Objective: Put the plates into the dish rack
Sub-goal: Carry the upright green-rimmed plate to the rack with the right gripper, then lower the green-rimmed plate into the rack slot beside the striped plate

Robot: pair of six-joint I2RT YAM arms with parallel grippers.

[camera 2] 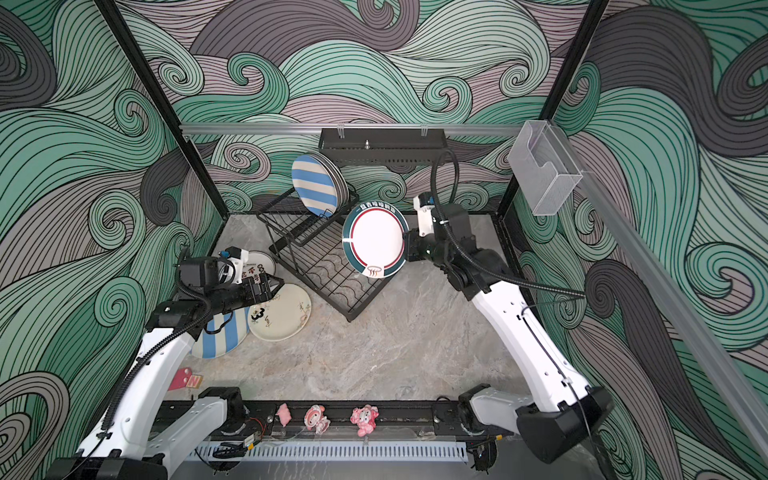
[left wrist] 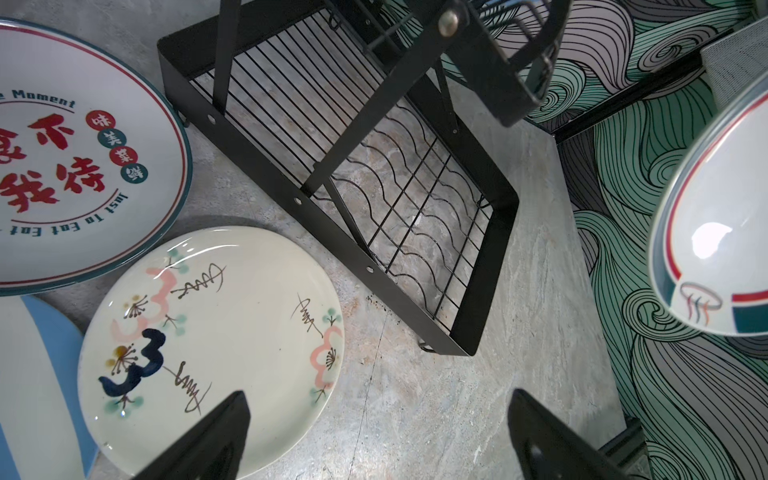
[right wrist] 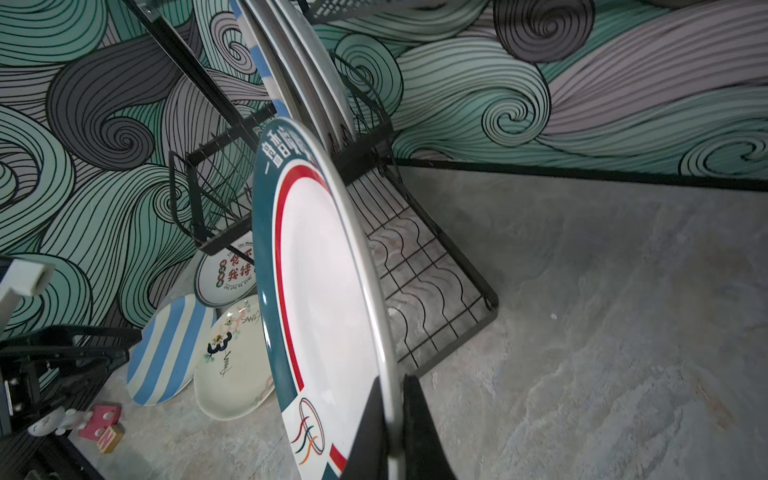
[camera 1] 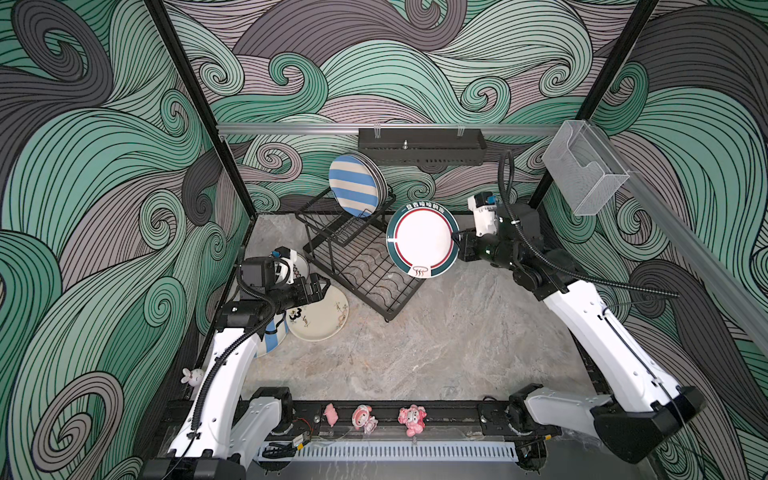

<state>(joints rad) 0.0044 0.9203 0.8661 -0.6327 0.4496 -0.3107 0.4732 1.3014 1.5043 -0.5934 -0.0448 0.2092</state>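
My right gripper (camera 1: pixel 455 242) is shut on the rim of a teal-rimmed white plate (camera 1: pixel 422 241), with a finger on each face (right wrist: pixel 392 384). The plate (right wrist: pixel 324 291) stands on edge in the air over the right side of the black wire dish rack (camera 1: pixel 345 283). A blue-white striped plate (camera 1: pixel 353 185) stands upright in the rack's upper basket with several plates behind it. My left gripper (camera 1: pixel 322 287) is open and empty (left wrist: pixel 378 401) above the near edge of a cream plate (left wrist: pixel 232 316) lying flat left of the rack (left wrist: pixel 332 235).
On the table at the left lie a white plate with red characters (left wrist: pixel 62 166) and a second blue-white striped plate (camera 2: pixel 220 336), partly under my left arm. A black trough shelf (camera 1: pixel 422 145) hangs on the back rail and a clear box (camera 1: pixel 584 174) on the right rail. Small toys (camera 1: pixel 365 417) line the front.
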